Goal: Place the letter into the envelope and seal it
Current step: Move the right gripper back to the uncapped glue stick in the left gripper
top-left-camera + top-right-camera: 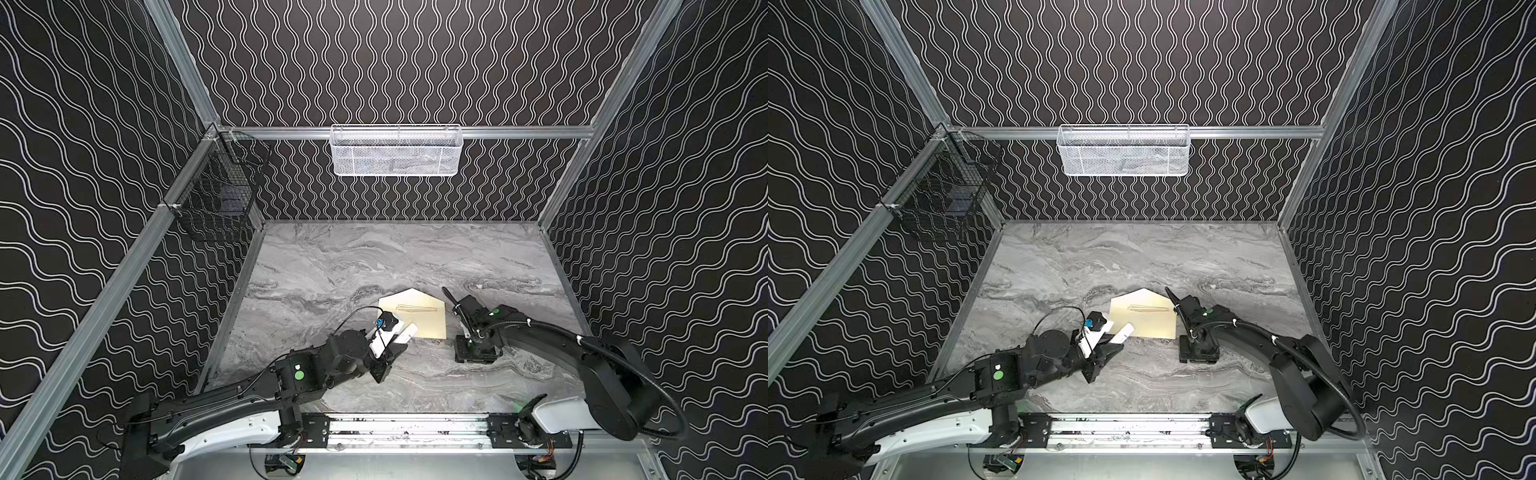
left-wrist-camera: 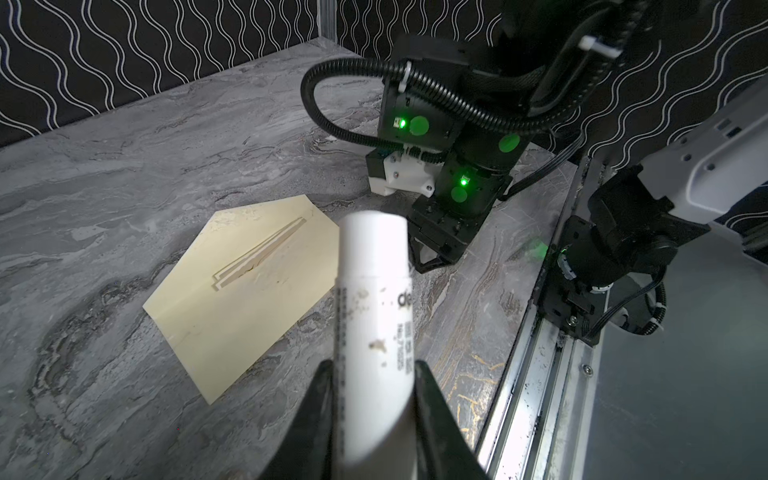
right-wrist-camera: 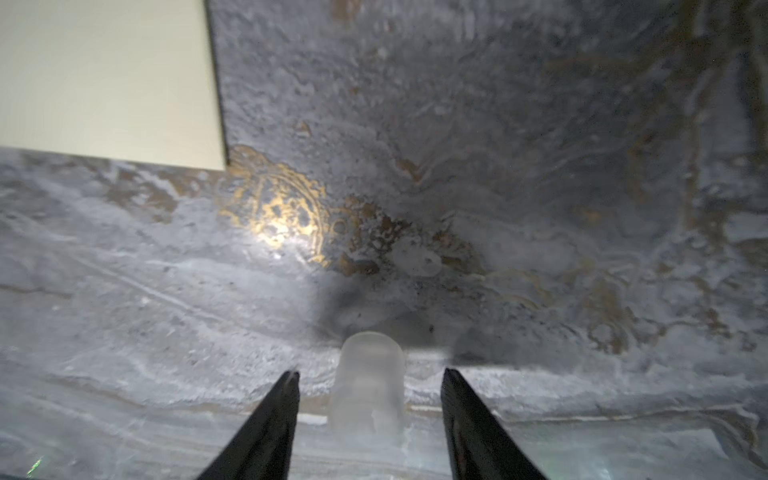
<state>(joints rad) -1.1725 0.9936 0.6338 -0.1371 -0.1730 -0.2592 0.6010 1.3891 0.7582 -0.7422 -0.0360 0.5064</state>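
One o'clock from your left gripper (image 1: 398,341), clamped on the glue stick (image 1: 409,331), lies the flap (image 1: 410,297) of the envelope (image 1: 422,322); your right gripper (image 3: 372,372) stands spread around the cap (image 3: 369,399).

Envelope (image 2: 232,324): matt cream paper. Desk (image 2: 104,187): grey marble-look, faint sheen. Stick (image 2: 374,299): smooth white plastic, smudged. Cap (image 3: 370,374): frosted translucent plastic.

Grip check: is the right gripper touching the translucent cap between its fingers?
Apart. The right wrist view shows the right gripper open, with bare table visible between the translucent cap and each finger.
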